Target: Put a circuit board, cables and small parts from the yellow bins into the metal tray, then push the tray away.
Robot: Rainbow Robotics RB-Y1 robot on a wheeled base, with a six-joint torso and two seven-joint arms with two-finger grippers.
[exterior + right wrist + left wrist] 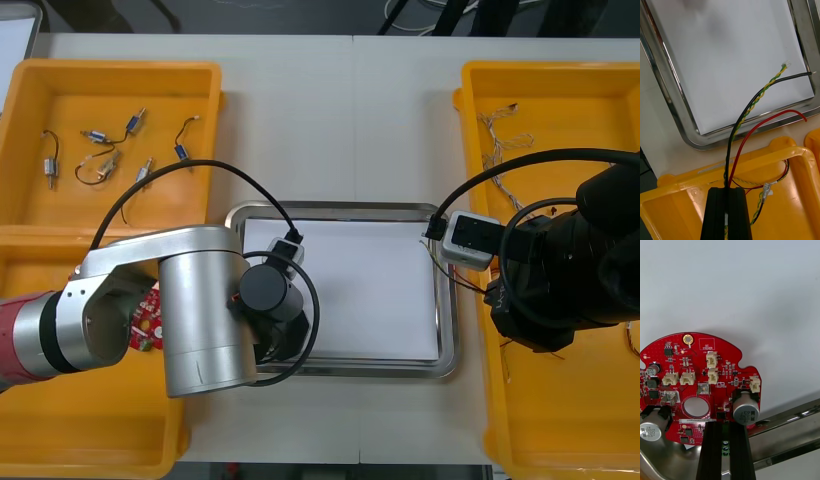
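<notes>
My left gripper [724,438] is shut on the edge of a round red circuit board [696,367]. It holds the board over the white inside of the metal tray [790,420], near the tray's rim. From the front, that gripper [275,335] is over the tray's [450,330] near-left part. My right gripper [726,210] is shut on a bundle of cables: one black [752,101], one red [763,122], one twisted yellow-green [767,88]. The yellow-green one's free end reaches over the tray's rim [662,75] onto its white inside, while the fingers stay above the yellow bin's edge [752,161].
Several small metal parts [100,155] lie in the far left bin [110,75]. Another red board [148,320] shows in the near left bin beside my left arm. Thin cables [500,140] lie in the far right bin. My right arm [560,270] hangs over the near right bin.
</notes>
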